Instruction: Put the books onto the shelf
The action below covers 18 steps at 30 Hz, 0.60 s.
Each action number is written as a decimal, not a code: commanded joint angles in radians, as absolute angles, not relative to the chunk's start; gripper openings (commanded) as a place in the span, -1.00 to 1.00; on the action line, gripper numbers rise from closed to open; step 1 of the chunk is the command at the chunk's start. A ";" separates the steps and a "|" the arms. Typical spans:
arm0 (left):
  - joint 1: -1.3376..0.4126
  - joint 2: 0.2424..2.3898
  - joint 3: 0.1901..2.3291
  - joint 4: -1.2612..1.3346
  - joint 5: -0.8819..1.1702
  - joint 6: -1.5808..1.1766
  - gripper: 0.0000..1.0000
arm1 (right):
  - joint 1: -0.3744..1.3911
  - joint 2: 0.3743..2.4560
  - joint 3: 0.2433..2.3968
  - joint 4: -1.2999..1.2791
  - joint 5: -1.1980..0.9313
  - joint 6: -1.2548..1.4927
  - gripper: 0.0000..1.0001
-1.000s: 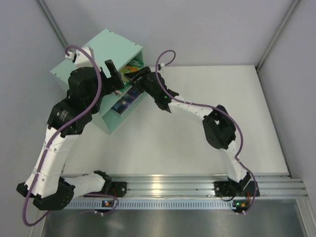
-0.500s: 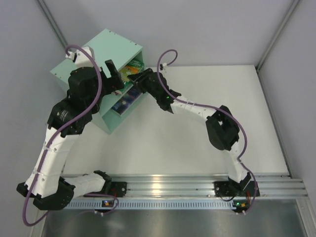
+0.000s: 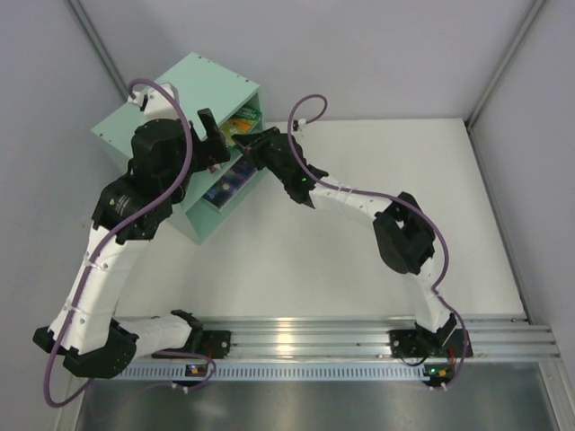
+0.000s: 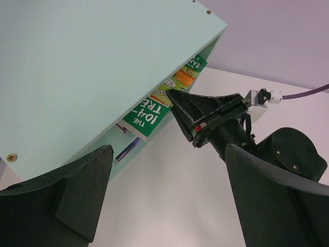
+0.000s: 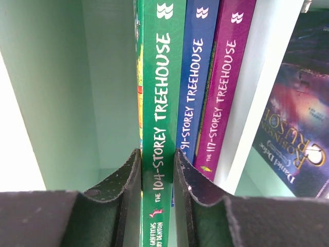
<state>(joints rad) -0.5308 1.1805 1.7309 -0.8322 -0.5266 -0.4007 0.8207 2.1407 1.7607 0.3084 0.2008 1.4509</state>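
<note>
Right gripper (image 5: 156, 154) is clamped on the spine of the green book (image 5: 160, 92), one finger flat on each cover right at the spine edge, nothing else between the jaws. Green book sits in the same compartment of the shelf (image 5: 61, 103) as the blue book (image 5: 198, 77) and magenta book (image 5: 224, 87), spines out, hard up against the blue one. Left wrist view shows it poking out past the shelf's front edge, so I'd call it not fully seated. Dark book (image 5: 293, 128) is in the other compartment, across the divider board (image 5: 264, 67). Left gripper (image 4: 167, 154) is spread wide, holding nothing, hanging over the shelf's outer panel near the opening. Handling guess: thin paperback, light, glossy cover so probably slick, floppy away from the spine, and the covers would bow if squeezed mid-page. The spine is the stiff bit, so this hold is the right one: moderate pinch, push straight in along the book's plane. Risks: friction dragging or skewing the blue book, or fingers fouling the shelf wall on the way in. May be cleaner to let go and nudge the spine home with closed fingertips.
</note>
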 commanded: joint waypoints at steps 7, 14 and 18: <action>-0.525 1.181 1.735 -0.807 -0.502 -0.388 0.90 | 0.838 2.201 1.922 0.385 0.311 1.514 -1.00; -0.525 1.175 1.721 -0.804 -0.512 -0.379 0.90 | 0.839 2.243 1.991 0.345 0.339 1.517 -1.00; -0.523 1.172 1.712 -0.799 -0.515 -0.376 0.90 | 0.838 2.266 2.019 0.328 0.341 1.522 -1.00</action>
